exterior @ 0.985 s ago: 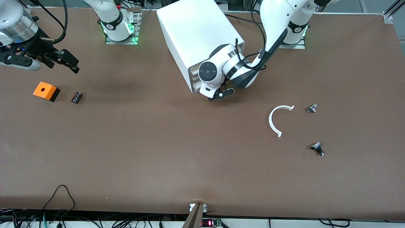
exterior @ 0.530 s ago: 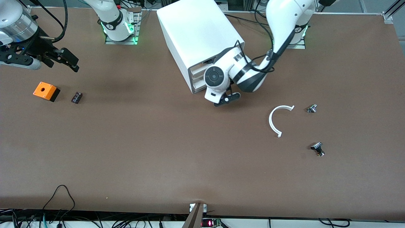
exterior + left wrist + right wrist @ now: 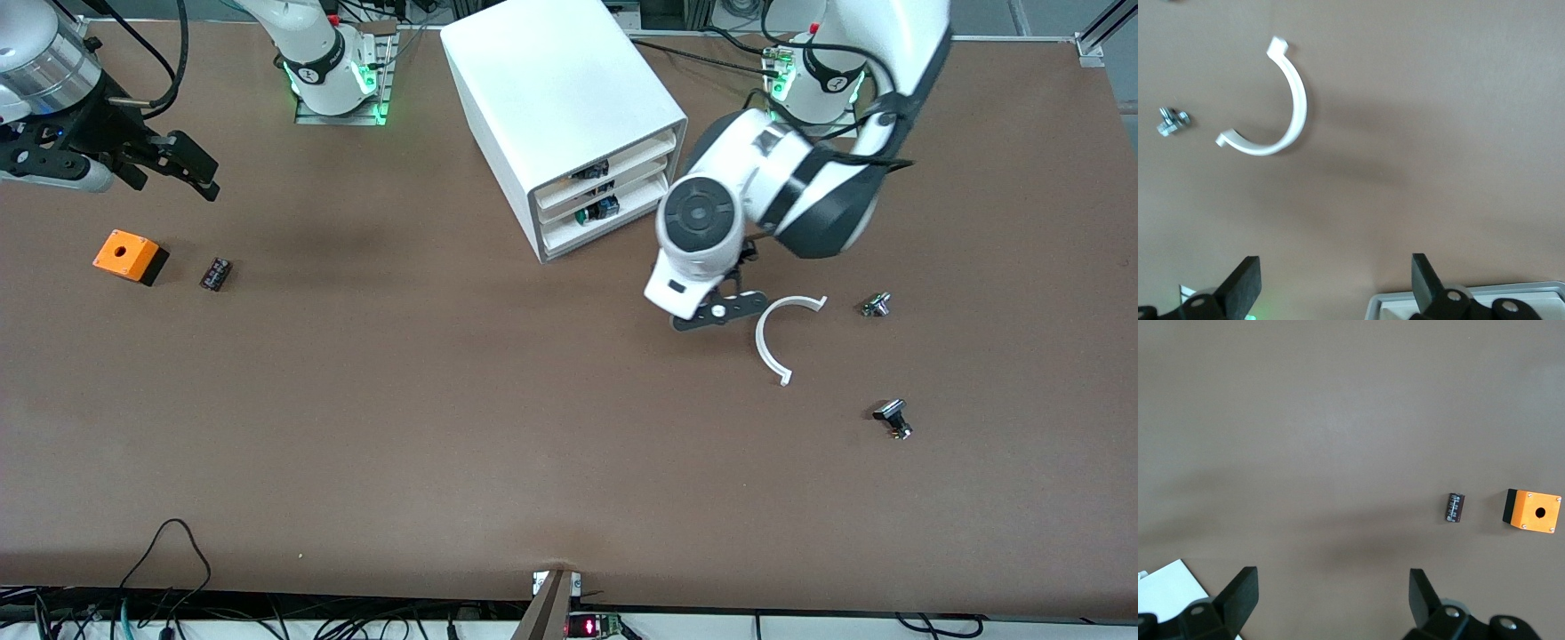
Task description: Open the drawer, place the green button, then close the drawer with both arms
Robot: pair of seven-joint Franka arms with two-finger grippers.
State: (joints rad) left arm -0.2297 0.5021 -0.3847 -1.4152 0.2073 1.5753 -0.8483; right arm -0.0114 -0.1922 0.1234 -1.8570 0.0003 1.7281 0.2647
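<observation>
button (image 3: 595,212) inside closed drawer (image 3: 609,222) — both grippers open.

No legible text or labels

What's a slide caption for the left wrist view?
Left gripper, jaws open, over bare table near a white C-shaped clip and a small silver part.

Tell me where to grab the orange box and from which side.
Grip the orange box across two opposite side walls, straight down from above: it sits flat, hole up, so those walls stand upright and parallel. The black part beside it lies apart, leaving finger room. The open right gripper hangs near it; the left gripper, open, is beside the white arc.
</observation>
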